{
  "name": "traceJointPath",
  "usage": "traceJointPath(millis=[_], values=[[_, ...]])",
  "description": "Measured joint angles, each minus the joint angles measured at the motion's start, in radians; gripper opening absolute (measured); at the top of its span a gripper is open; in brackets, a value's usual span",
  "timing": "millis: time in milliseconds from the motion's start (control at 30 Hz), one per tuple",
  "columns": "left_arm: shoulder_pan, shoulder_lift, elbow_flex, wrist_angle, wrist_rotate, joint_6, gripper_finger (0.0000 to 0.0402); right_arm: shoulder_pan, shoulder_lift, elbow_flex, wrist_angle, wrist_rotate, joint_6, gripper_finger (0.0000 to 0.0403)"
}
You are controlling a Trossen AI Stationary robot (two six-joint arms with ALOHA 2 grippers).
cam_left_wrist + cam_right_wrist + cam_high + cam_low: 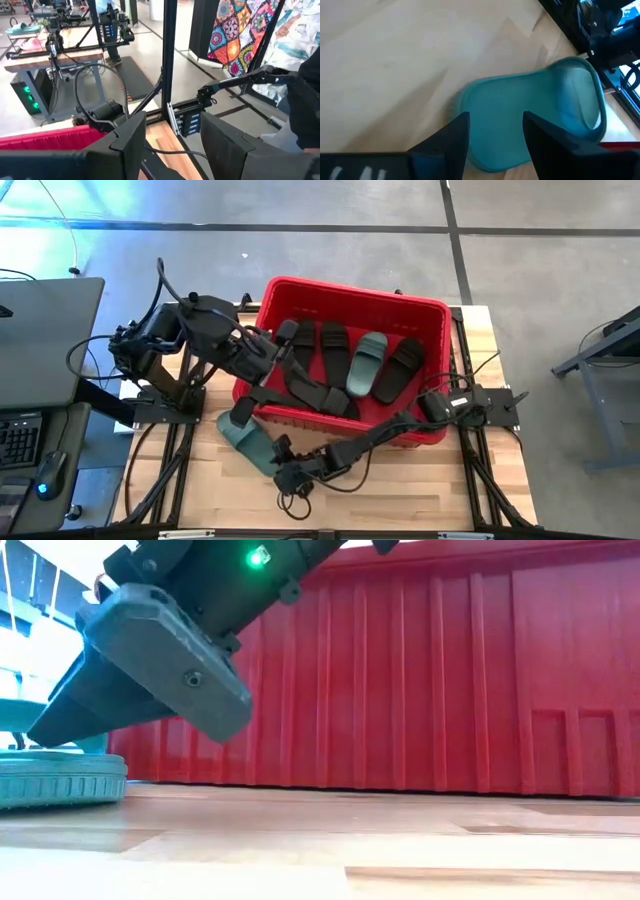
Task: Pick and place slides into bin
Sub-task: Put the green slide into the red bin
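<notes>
The red bin (pixel 440 315) stands mid-table and holds several black slides (pixel 333 348) and one teal slide (pixel 367 363). Another black slide (pixel 243 408) shows at the bin's near left corner. A second teal slide (pixel 243 440) lies flat on the table in front of that corner; it also shows in the right wrist view (pixel 520 105) and the low view (pixel 60 780). My right gripper (pixel 495 135) is open, slanting down just over this slide's near end, and touches nothing. My left gripper (pixel 172 145) is open and empty, held level over the bin's left wall.
The bin's near wall (pixel 420 680) stands close behind my right arm, which lies along it (pixel 380 435). Bare wooden table (pixel 430 490) lies in front of the bin to the right. A desk with a keyboard (pixel 20 440) stands beyond the table's left edge.
</notes>
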Motion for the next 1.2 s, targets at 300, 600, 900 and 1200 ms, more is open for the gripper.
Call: traceJointPath(millis=[300,600,900,1200], values=[[0.0,0.0,0.0,-0.028,0.001,0.0,0.0173,-0.012,0.0,0.0,-0.018,-0.114,0.072,0.0181],[0.0,0.0,0.0,-0.032,0.0,0.0,0.0172,-0.031,0.055,0.002,-0.01,-0.107,0.159,0.0176],[0.0,0.0,0.0,-0.032,0.0,0.001,0.0172,-0.01,0.076,0.004,0.0,-0.017,0.13,0.0109],[0.0,0.0,0.0,-0.034,0.0,0.004,0.0172,0.022,0.068,0.003,-0.002,-0.041,0.331,0.0016]])
